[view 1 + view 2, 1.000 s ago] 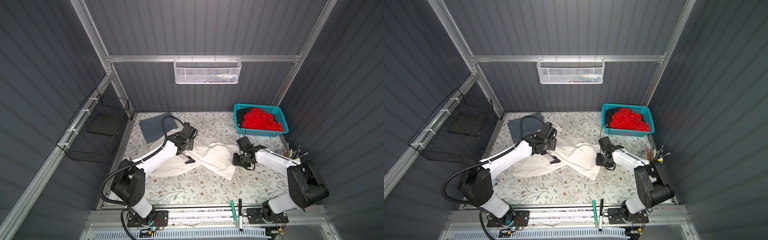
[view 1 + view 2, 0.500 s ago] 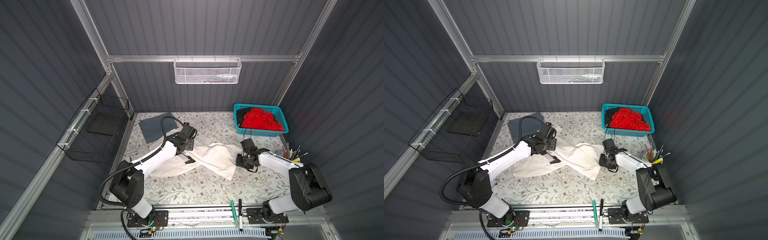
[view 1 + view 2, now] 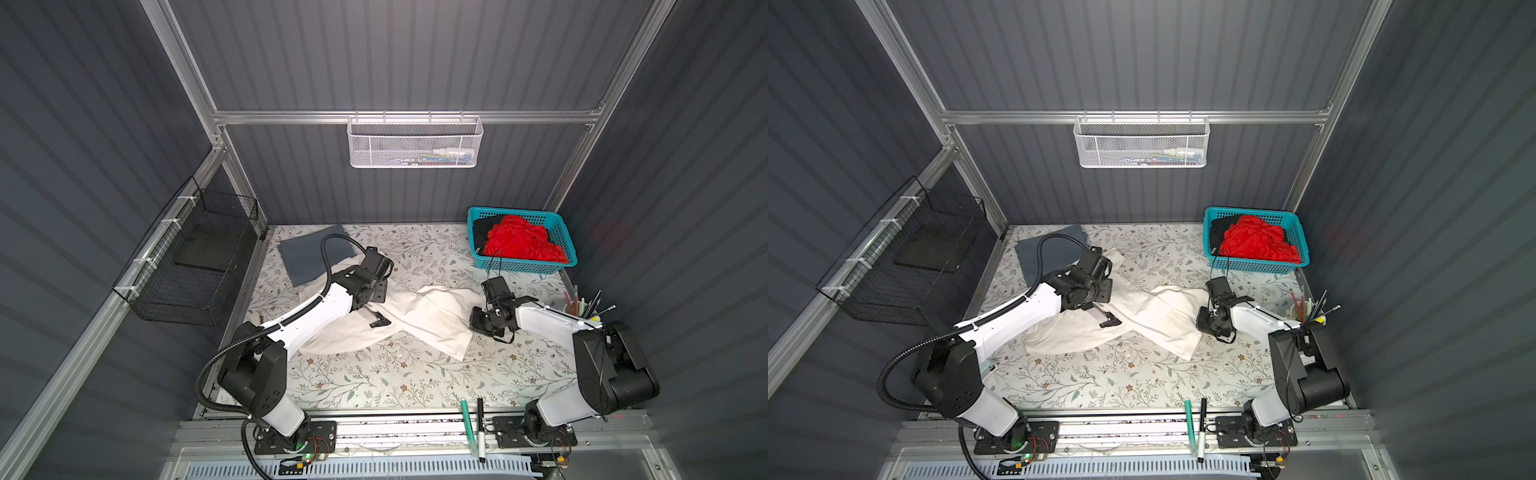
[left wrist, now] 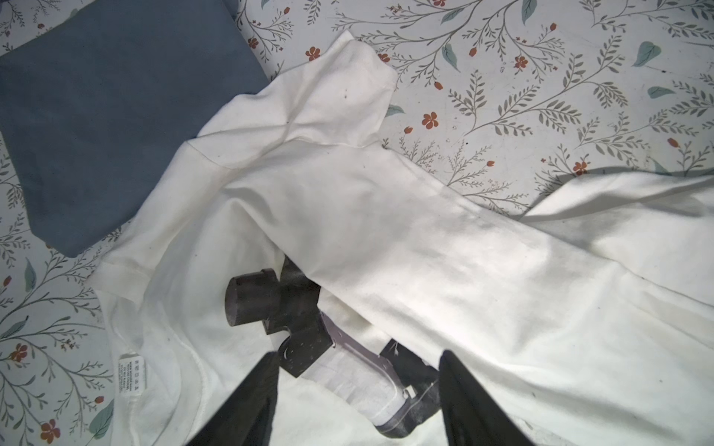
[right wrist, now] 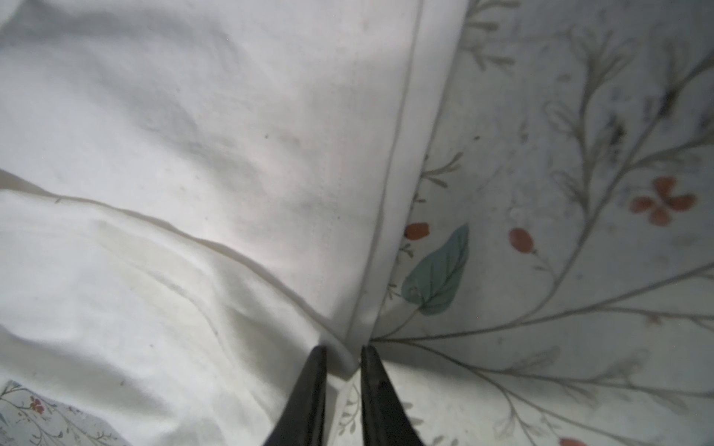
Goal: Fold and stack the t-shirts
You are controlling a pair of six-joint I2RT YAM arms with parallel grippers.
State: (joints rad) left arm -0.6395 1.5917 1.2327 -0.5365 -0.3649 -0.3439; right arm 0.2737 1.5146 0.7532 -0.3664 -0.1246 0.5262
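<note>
A black wire basket (image 3: 187, 270) hangs on the left wall. At the far left of the flowery worktop (image 3: 374, 382) the grey shirt (image 3: 305, 259) lies flat and folded. The white shirt (image 3: 432, 316) lies crumpled across the middle of the worktop, and 1 part of it lies over the grey shirt's corner.

The left end effector (image 4: 357, 353) hangs over the neck of the white shirt with its 2 fingers spread wide apart. A black and white print shows on the cloth there, half under a fold. A small white label (image 4: 131, 372) sits in the neck, but its print is too tiny to read.

The right end effector (image 5: 344, 349) has its fingers pinched on the white shirt's hem at the shirt's right edge. In the far right corner a teal basket (image 3: 525, 266) holds the red shirt (image 3: 519, 243), with the black shirt (image 3: 482, 232) peeking out at its left. A cup (image 3: 573, 308) of pens stands at the right edge.
</note>
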